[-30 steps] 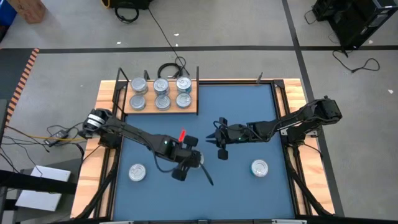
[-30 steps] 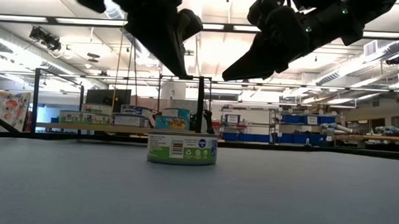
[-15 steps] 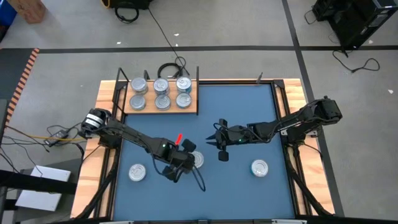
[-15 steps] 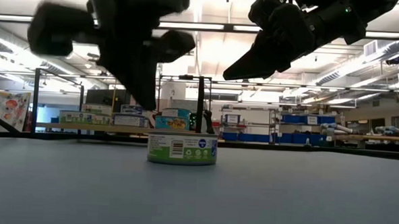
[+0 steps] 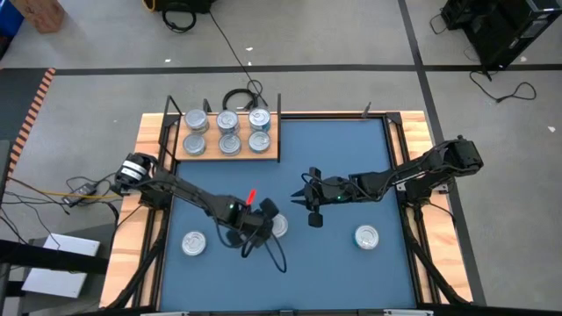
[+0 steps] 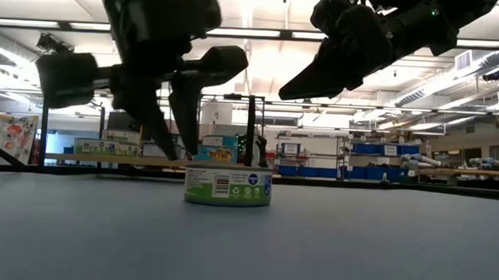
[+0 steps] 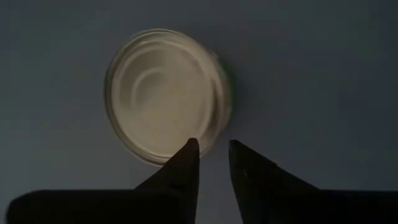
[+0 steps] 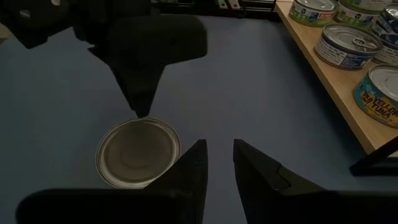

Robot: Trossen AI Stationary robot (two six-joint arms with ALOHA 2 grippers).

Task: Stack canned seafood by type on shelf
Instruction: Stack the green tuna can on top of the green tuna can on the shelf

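A round silver tin (image 5: 278, 226) (image 7: 165, 93) stands on its base on the blue mat (image 5: 351, 140), near the middle. My left gripper (image 5: 269, 218) (image 6: 169, 149) points steeply down just over the tin's edge, open by a narrow gap. My right gripper (image 5: 305, 204) (image 8: 219, 148) hangs higher, to the tin's right, slanting down, also open by a narrow gap, with nothing between its fingers. The shelf (image 5: 226, 157), a wooden board at the far left, carries several tins (image 5: 228, 132) in two rows.
Two more loose tins stand on the mat, one near the left (image 5: 192, 243) and one near the right (image 5: 366, 236). Black uprights (image 5: 279, 105) rise at the shelf's corners. Wooden table rails (image 5: 149, 219) border the mat.
My left gripper has come down toward the middle tin and shifted a little toward the table's left edge. It has rolled about its own axis, and its fingers, shut a second ago, now show a narrow gap. The tin has stayed where it was.
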